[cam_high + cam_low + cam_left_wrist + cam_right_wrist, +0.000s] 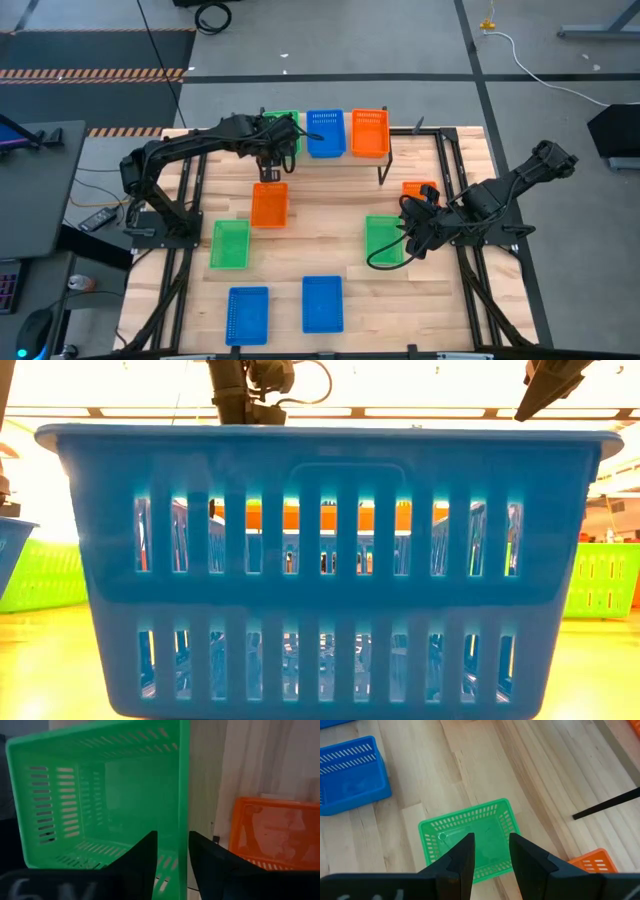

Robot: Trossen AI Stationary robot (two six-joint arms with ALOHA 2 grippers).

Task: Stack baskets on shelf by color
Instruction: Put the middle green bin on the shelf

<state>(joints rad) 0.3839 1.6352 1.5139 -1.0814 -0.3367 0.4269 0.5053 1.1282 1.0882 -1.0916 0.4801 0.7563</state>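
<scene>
A green basket (100, 795) stands on the shelf (202, 785) at the table's far side, beside a blue basket (325, 133) and an orange basket (369, 133). My left gripper (173, 865) is open at the green basket's near-side wall (183, 810), one finger inside the basket and one outside. My right gripper (492, 860) hangs open over another green basket (470, 837), which rests on the table at the right. Nothing is between its fingers. My left gripper comes slanting down at the near-side wall (183, 835) of the green basket on the shelf, with its fingers astride that wall. I cannot tell whether either finger touches the wall. The basket rests on the shelf.
On the table lie an orange basket (269, 204), a green basket (230, 243), two blue baskets (248, 313) (322, 303) and an orange basket (419, 188) partly under the right arm. A blue basket (320, 570) fills the low view. A black shelf leg (383, 172) stands near the middle.
</scene>
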